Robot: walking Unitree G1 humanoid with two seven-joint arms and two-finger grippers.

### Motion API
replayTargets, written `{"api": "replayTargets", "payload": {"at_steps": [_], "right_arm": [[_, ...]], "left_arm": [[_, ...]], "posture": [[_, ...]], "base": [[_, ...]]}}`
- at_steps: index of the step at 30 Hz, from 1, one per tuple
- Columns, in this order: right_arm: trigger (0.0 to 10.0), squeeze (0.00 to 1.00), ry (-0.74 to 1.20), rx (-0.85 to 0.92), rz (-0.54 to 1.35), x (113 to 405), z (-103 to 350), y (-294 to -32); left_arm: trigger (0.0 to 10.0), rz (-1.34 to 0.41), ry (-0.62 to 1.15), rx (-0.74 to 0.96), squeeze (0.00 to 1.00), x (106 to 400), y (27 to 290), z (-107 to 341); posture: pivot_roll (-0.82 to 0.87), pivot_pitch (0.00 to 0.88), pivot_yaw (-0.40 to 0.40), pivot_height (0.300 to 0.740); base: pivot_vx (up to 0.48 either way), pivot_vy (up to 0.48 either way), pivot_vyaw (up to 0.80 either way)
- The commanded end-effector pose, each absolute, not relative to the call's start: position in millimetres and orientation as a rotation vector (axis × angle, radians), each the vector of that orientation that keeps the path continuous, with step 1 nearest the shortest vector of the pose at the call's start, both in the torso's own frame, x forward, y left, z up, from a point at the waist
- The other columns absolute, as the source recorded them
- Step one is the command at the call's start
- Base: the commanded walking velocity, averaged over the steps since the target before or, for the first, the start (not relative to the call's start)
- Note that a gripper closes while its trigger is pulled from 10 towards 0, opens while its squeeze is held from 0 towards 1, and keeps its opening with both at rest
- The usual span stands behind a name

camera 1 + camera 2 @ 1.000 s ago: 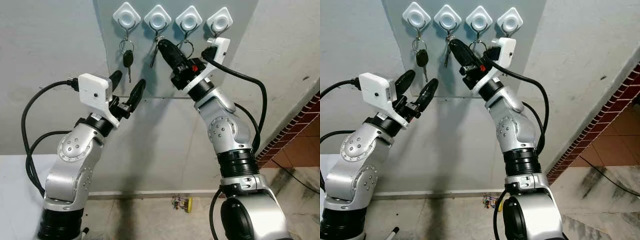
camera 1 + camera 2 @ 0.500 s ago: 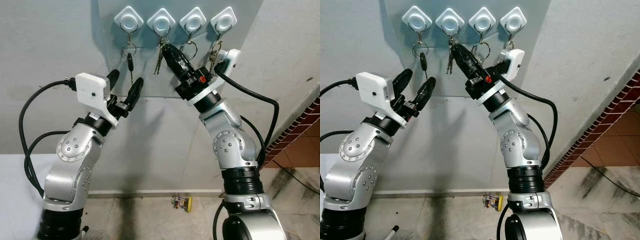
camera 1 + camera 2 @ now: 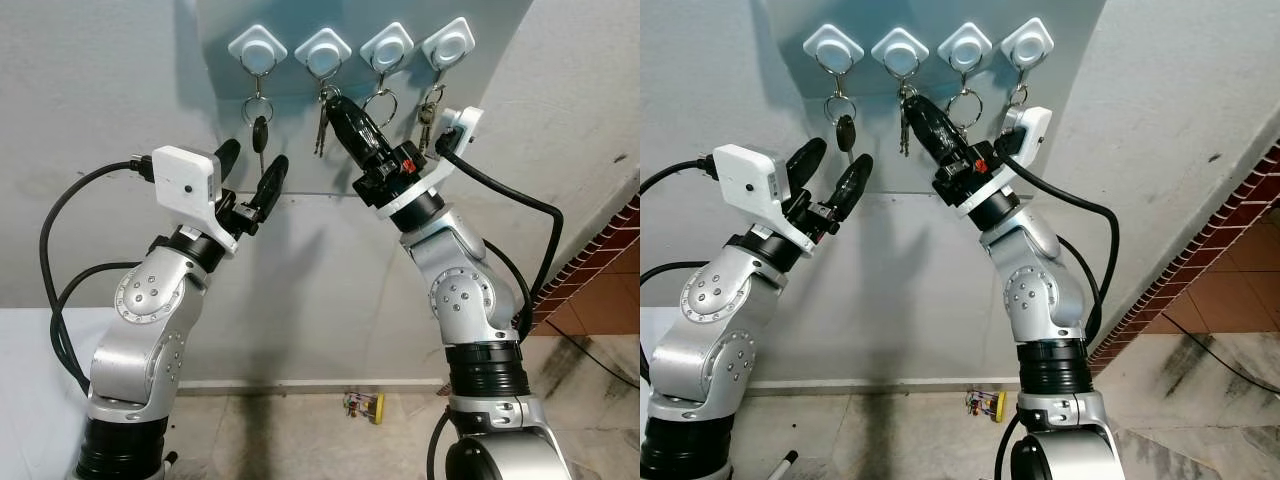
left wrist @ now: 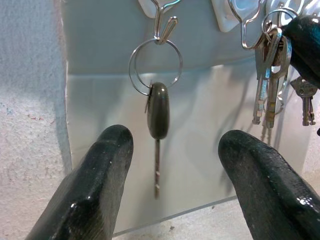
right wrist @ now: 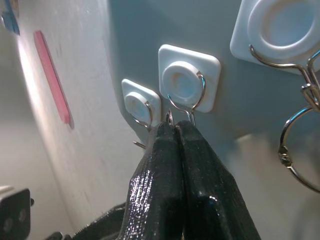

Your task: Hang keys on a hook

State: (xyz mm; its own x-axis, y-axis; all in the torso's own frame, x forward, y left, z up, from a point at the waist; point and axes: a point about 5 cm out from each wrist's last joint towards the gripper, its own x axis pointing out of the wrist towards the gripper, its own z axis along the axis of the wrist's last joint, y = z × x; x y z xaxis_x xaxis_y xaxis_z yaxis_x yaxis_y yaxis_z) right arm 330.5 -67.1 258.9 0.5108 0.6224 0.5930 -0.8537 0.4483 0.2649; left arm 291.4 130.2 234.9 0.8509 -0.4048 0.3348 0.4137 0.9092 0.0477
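Two grippers reach toward the hooks at the frame's top. The right gripper has its jaws pressed together at the second hook, where a bunch of keys hangs. The left gripper, jaws spread and empty, sits below a black key on the first hook.

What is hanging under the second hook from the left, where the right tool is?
Under the second hook hangs a bunch of silver keys on a ring. The right tool, its fingers pressed together, grips the ring's side.
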Motion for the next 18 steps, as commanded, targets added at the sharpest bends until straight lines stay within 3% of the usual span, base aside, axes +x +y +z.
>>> {"api": "replayTargets", "payload": {"at_steps": [1, 10, 18], "right_arm": [[10.0, 0.0, -0.447, 0.6, 0.958, 331.3, 260.6, -65.7], [10.0, 0.0, -0.417, 0.605, 0.922, 339.5, 262.3, -60.7], [10.0, 0.0, -0.333, 0.841, 0.857, 355.5, 267.3, -55.0]], "left_arm": [[10.0, -0.446, -0.36, -0.025, 0.0, 289.1, 127.9, 238.9], [10.0, -0.447, -0.364, -0.026, 0.0, 289.2, 127.0, 240.4], [10.0, -0.441, -0.37, -0.036, 0.0, 288.0, 127.0, 242.7]], "posture": [[-0.06, 0.079, -0.027, 0.74], [-0.07, 0.081, -0.028, 0.74], [-0.06, 0.089, -0.032, 0.74]], "base": [[0.0, 0.0, 0.0], [0.0, 0.0, 0.0], [0.0, 0.0, 0.0]]}}
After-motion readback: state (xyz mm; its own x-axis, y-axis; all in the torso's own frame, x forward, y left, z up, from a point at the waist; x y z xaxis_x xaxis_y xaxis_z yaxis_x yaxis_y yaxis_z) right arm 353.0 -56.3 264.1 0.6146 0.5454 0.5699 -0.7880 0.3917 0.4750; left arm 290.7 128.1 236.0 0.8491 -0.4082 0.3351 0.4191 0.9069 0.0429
